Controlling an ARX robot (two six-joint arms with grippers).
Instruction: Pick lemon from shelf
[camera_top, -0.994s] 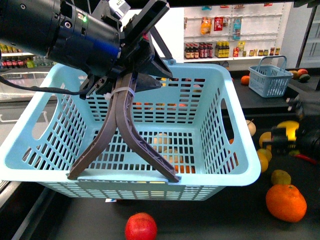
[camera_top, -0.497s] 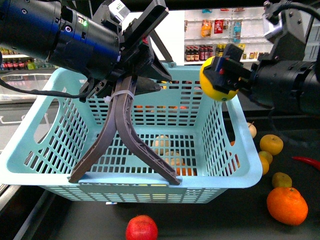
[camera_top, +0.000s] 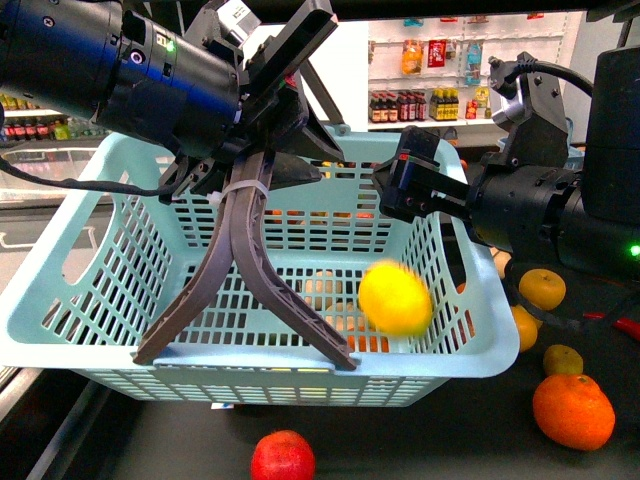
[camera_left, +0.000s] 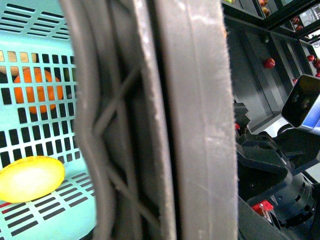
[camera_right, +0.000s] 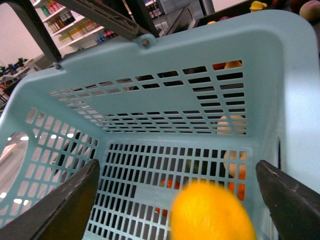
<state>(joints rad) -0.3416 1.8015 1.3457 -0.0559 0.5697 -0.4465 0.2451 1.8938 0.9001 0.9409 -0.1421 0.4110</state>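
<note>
Dark shelf (camera_top: 430, 440), fruit (camera_top: 572, 405) scattered. Lemon (camera_top: 396, 297) blurred inside basket (camera_top: 480, 345); right tool (camera_top: 412, 187) gapes empty, left tool (camera_top: 258, 158) clamps handle (camera_top: 245, 255). Pick looks done.

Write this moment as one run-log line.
left gripper: shut on basket handle | right gripper: open | lemon: blurred, ungripped, inside basket

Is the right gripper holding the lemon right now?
No, the right gripper is open, and the blurred lemon is loose in mid-air inside the basket.

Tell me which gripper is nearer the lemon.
Right. The right gripper hangs open just above the blurred lemon, over the basket; the left gripper is shut on the handles, farther across.
</note>
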